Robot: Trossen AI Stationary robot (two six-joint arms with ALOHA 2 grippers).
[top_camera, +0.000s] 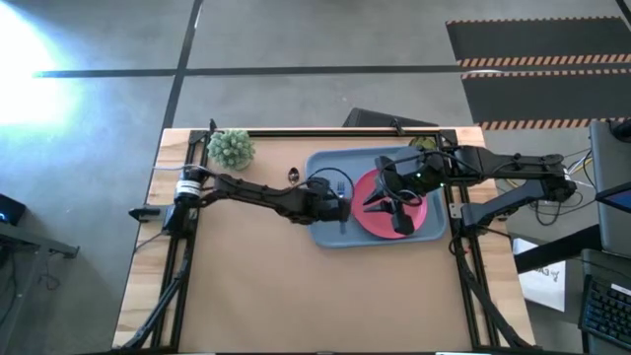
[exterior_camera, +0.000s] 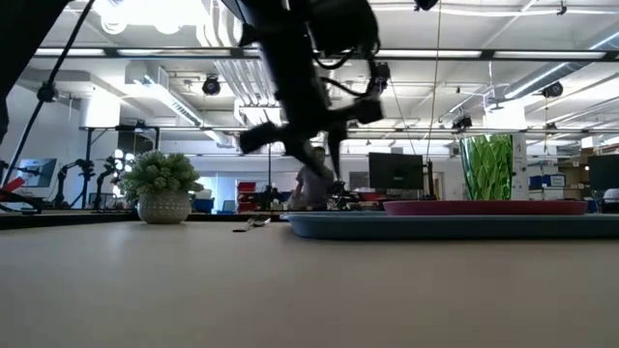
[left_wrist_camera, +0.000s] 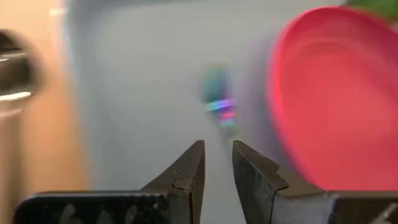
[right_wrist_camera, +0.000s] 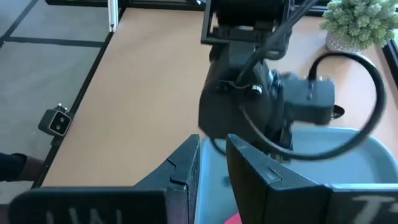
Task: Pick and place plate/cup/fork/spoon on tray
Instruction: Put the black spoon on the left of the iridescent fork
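The light blue tray (top_camera: 330, 232) lies at the table's right centre. The pink plate (top_camera: 386, 225) lies on it and shows in the left wrist view (left_wrist_camera: 336, 99). The green cup (exterior_camera: 488, 166) stands behind the plate. The fork (top_camera: 342, 184) lies on the tray's left part, blurred ahead of my left fingers (left_wrist_camera: 217, 102). The spoon (top_camera: 294, 176) lies on the table just left of the tray. My left gripper (top_camera: 342, 204) hovers over the tray's left part, open by a narrow gap and empty (left_wrist_camera: 217, 165). My right gripper (top_camera: 389, 202) hangs over the plate, open by a narrow gap and empty (right_wrist_camera: 213, 155).
A pale green ball-shaped plant in a white pot (top_camera: 231, 148) stands at the table's far left corner. The two arms meet close together over the tray. The bare brown table top (top_camera: 296, 286) stretches toward the near edge.
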